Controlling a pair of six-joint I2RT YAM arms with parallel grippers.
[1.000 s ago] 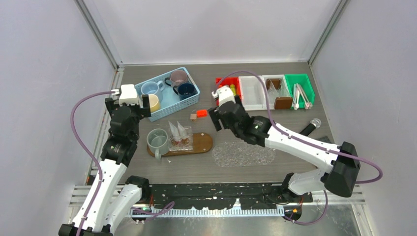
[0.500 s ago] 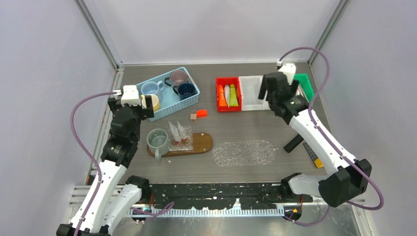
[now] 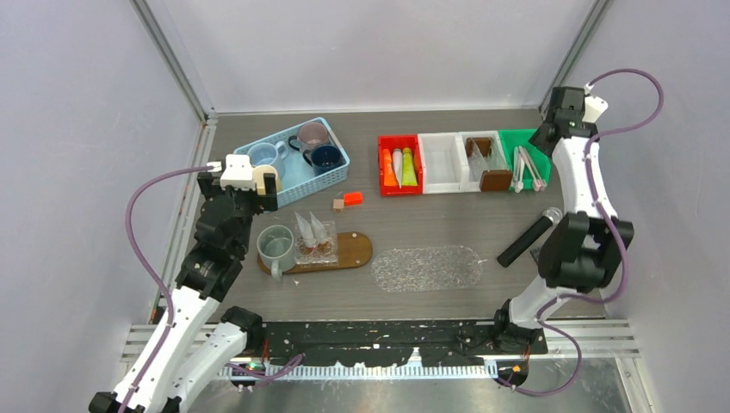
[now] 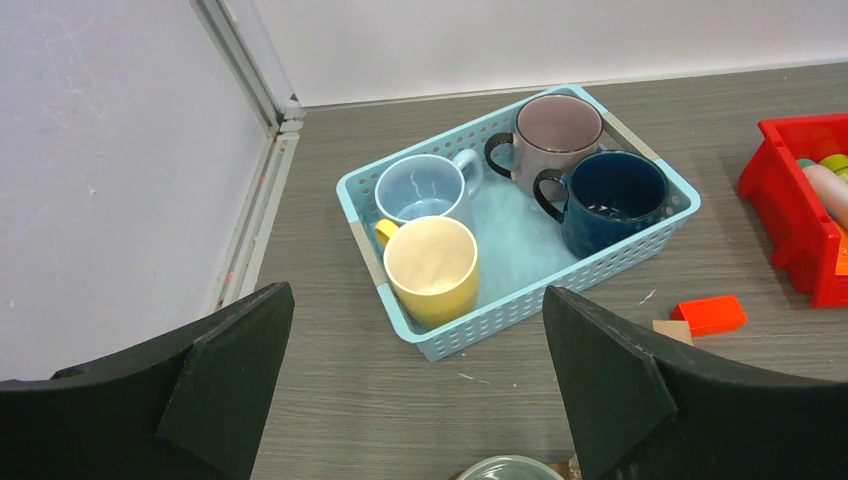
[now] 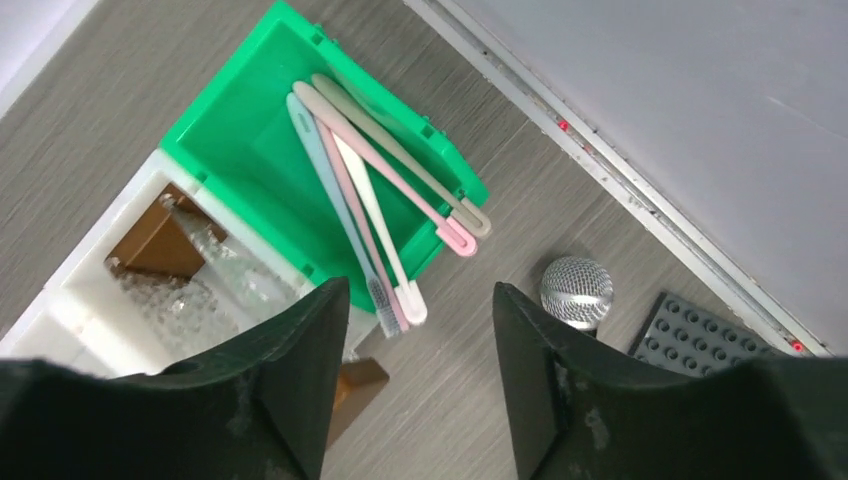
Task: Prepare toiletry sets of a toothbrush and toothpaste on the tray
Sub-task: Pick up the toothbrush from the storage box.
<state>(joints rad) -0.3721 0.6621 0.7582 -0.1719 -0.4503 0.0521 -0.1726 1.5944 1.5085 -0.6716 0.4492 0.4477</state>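
The wooden tray [image 3: 353, 249] holds a grey-green mug [image 3: 275, 243] and clear packets. Toothpaste tubes [image 3: 398, 165] lie in a red bin. Several toothbrushes [image 5: 370, 190] lie in the green bin [image 5: 245, 140], their heads sticking out over its rim. My right gripper [image 5: 418, 290] hangs open and empty high above that bin, at the back right [image 3: 551, 129]. My left gripper [image 4: 415, 295] is wide open and empty, high up at the left front corner of the blue basket [image 4: 520, 310]. That basket holds cream-yellow [image 4: 432, 265], light blue [image 4: 420, 190], mauve [image 4: 555, 125] and navy [image 4: 610, 195] mugs.
Two white bins [image 3: 443, 163] sit between the red and green ones, one holding brown blocks. A microphone [image 5: 577, 290] and a grey studded plate [image 5: 700, 335] lie near the right wall. A clear bubbled mat [image 3: 426, 268] and an orange block [image 4: 708, 314] are mid-table.
My right arm swung from the table's middle to the far right, over the green bin, and its jaws narrowed somewhat. The left gripper shifted slightly right, still open.
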